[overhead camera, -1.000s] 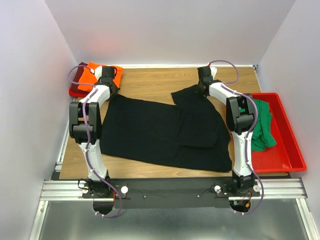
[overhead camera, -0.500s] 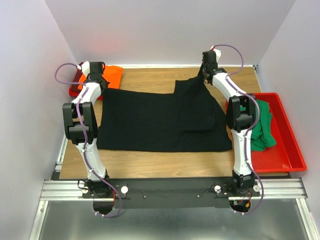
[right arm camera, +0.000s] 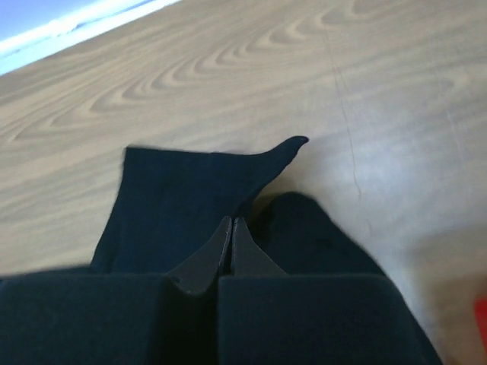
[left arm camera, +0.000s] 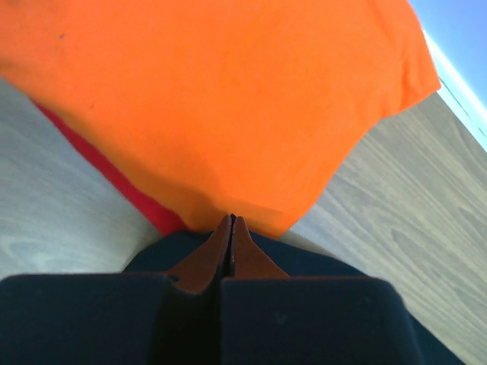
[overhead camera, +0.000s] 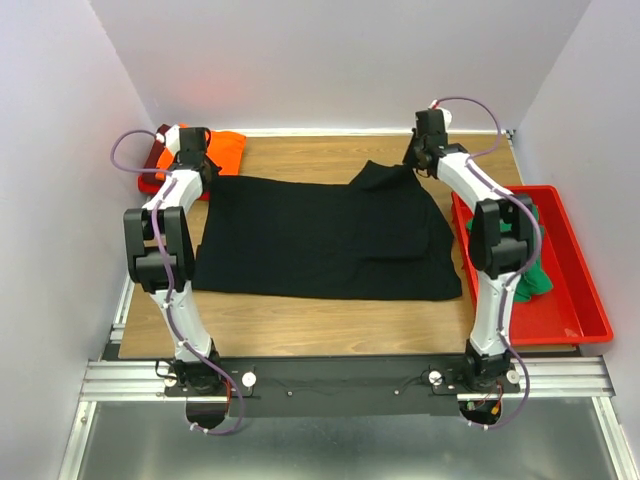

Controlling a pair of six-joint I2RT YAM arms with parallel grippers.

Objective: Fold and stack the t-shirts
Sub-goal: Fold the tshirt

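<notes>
The black t-shirt (overhead camera: 320, 235) lies spread flat across the wooden table, one sleeve (right arm camera: 190, 198) folded in at its far right. My left gripper (overhead camera: 202, 170) is shut on its far left corner; black cloth (left arm camera: 304, 262) shows around the closed fingers. My right gripper (overhead camera: 415, 160) is shut on the far right corner by the sleeve. The bright orange t-shirt (overhead camera: 226, 150) (left arm camera: 228, 99) lies folded at the far left, just beyond the left fingertips, on top of a dark red one (overhead camera: 148, 183) (left arm camera: 114, 179). A green t-shirt (overhead camera: 538, 278) lies crumpled in the bin, partly behind my right arm.
A red plastic bin (overhead camera: 590, 310) stands along the table's right side. White walls close in the table on the left, far and right sides. Bare wood (overhead camera: 300, 320) shows between the black shirt and the arm bases.
Both grippers have pulled the shirt's far corners toward the back and outward. The black shirt has gone from slanted and rumpled to flat and squared to the table.
</notes>
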